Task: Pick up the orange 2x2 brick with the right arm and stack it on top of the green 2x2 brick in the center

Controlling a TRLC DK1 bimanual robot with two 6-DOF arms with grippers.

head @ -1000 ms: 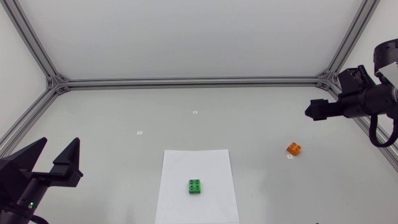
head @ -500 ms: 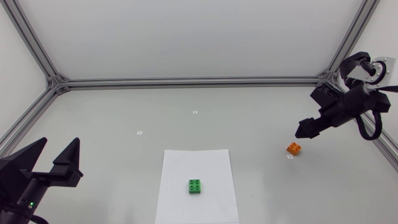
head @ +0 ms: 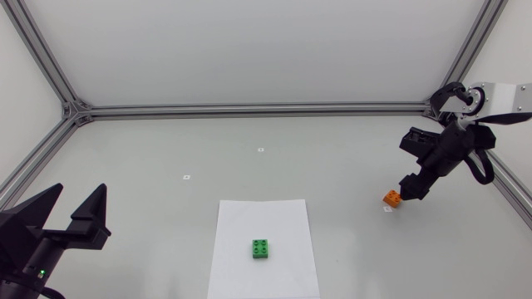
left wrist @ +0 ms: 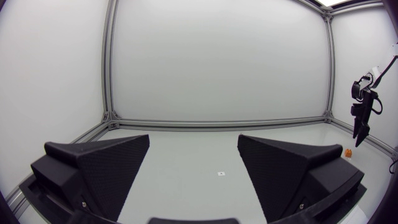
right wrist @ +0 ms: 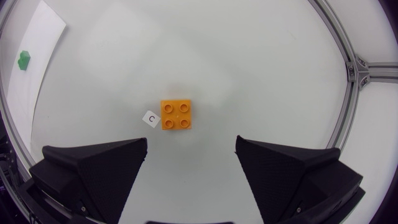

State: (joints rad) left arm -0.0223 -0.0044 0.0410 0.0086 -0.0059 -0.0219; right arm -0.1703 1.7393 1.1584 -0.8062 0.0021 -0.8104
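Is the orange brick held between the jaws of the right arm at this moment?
No: the orange brick lies on the table ahead of the open jaws, touching neither of them.

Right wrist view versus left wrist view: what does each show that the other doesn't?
Only the right wrist view: the green 2x2 brick on the white paper sheet, and a small white label beside the orange 2x2 brick. Only the left wrist view: the open left gripper. Both: the orange brick, and the right gripper, open, above it.
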